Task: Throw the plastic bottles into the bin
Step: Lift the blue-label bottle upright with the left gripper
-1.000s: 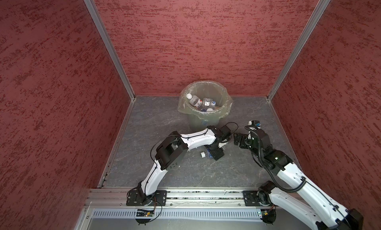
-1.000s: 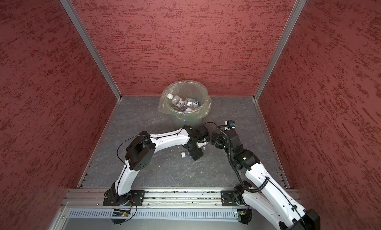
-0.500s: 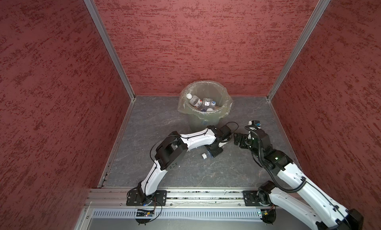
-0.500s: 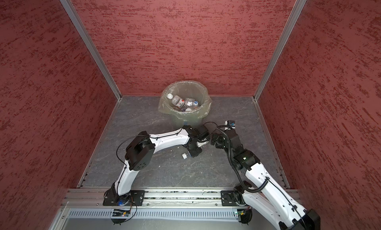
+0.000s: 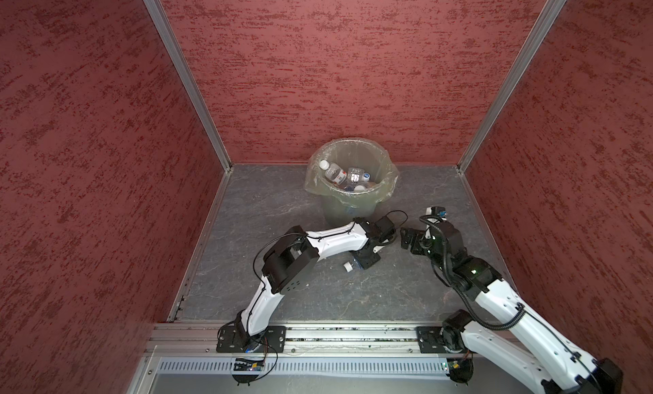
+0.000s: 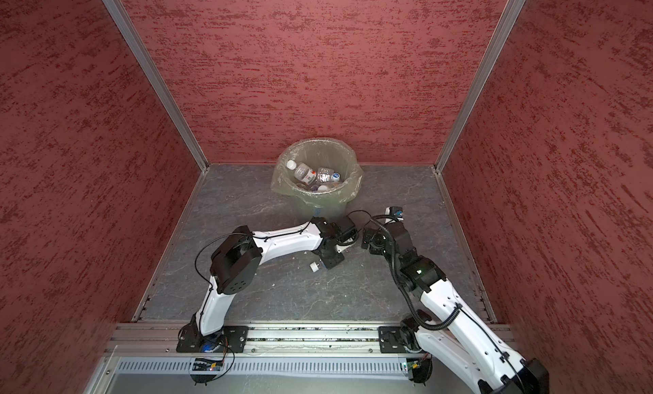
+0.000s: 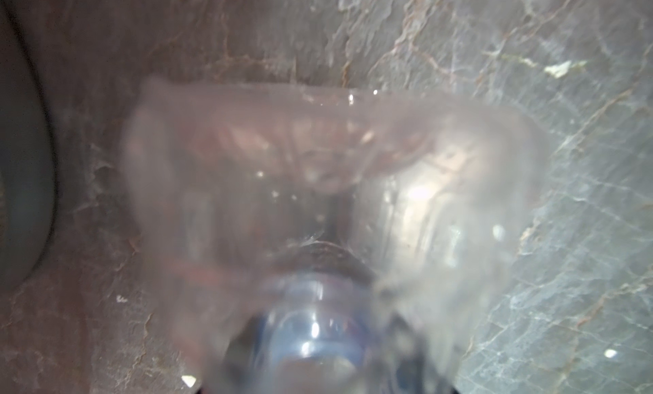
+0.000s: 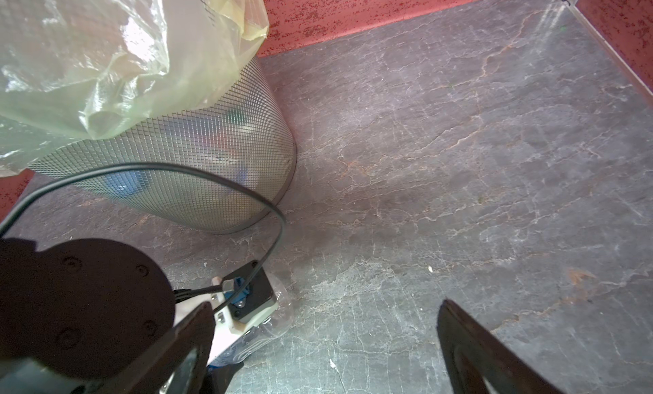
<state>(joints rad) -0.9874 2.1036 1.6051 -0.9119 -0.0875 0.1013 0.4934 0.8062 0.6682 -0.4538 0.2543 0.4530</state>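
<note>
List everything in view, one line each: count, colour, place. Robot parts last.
bin: one, grey mesh, at the back of the floor.
liner bag: one, translucent yellowish, folded over the bin's rim.
bottles in the bin: several, clear, with white caps and red or blue labels; exact count hidden.
floor bottle: one, clear with a white cap, lying in front of the bin.
floor: one, dark grey stone pattern.
walls: three, red textured, around the floor.
rail: one, silver, along the near edge.
left gripper: one, black, shut on the floor bottle.
right gripper: one, black, open and empty, beside the left gripper.
</note>
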